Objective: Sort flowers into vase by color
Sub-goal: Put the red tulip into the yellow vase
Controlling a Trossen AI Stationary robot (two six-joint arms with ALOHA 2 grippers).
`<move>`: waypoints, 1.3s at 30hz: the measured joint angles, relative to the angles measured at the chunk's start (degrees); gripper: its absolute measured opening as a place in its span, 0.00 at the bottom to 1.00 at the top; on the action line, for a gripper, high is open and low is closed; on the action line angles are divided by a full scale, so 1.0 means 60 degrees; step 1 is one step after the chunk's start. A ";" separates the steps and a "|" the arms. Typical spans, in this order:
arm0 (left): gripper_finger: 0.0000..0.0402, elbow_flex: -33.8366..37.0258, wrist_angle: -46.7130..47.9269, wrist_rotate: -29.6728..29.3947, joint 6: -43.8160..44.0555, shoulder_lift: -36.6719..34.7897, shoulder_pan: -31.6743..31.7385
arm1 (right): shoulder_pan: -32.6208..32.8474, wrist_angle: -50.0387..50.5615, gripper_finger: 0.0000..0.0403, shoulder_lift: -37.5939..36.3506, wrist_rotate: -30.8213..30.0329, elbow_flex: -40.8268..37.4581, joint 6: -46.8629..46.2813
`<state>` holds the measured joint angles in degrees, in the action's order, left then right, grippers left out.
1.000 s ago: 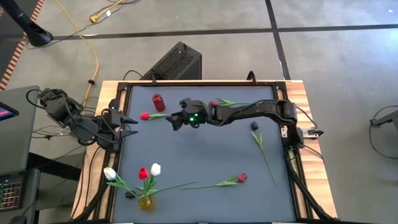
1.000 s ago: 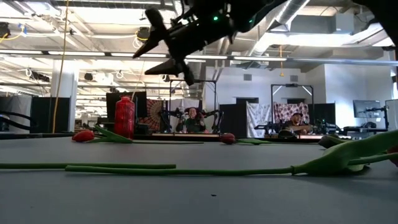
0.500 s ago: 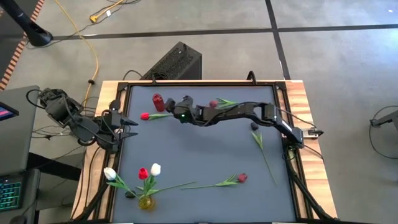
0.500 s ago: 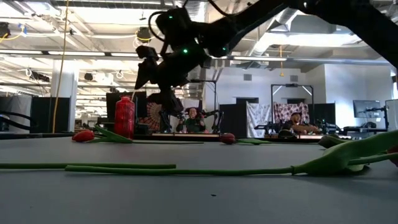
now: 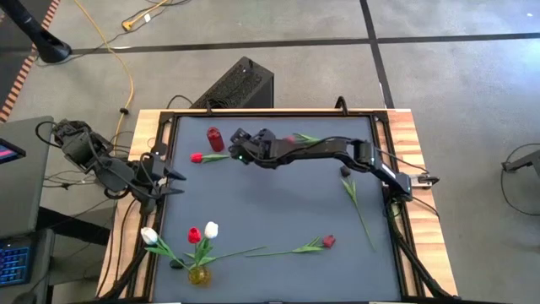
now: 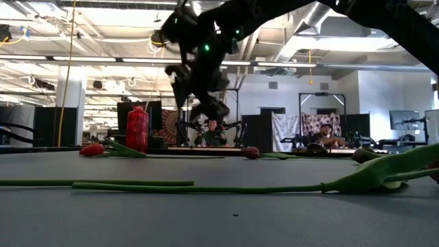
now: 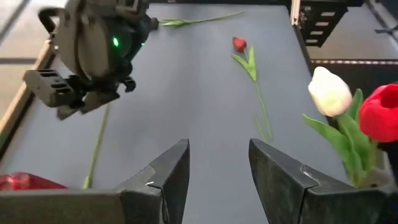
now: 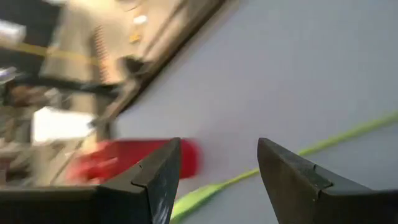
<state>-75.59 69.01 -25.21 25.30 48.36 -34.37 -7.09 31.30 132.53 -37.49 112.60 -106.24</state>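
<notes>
My right gripper (image 5: 236,145) hung open over the far-left of the table (image 5: 278,203), just beside the red vase (image 5: 214,136) and above the red tulip (image 5: 197,157) lying there; left gripper (image 5: 173,181) open at the left edge, idle; yellow vase (image 5: 198,274) near-left held white and red flowers; four more tulips lay loose on the table.

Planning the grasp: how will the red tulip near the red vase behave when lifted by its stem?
The red tulip looks light. Its thin stem would probably flex, so the head may droop. Lying flat, it seems unlikely to roll. The right pincer, open, hovers near its stem.
</notes>
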 joint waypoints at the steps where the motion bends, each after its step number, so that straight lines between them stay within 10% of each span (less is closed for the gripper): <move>1: 0.38 0.0000 0.0004 0.0103 0.0093 -0.0002 0.0000 | 0.0007 0.0300 0.59 0.0018 0.0006 -0.0068 -0.0431; 16: 0.38 0.0000 0.0021 0.0876 0.0262 0.0003 0.0000 | 0.0159 -0.0059 0.59 0.1530 0.0088 0.0127 -0.3503; 39: 0.38 0.0000 0.0018 0.1245 -0.0412 0.0000 -0.0007 | -0.0645 0.1242 0.34 0.1348 0.1418 0.0134 -0.0910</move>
<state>-75.59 69.12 -17.74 22.82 48.36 -34.41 -10.96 38.75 140.62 -28.98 113.40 -111.70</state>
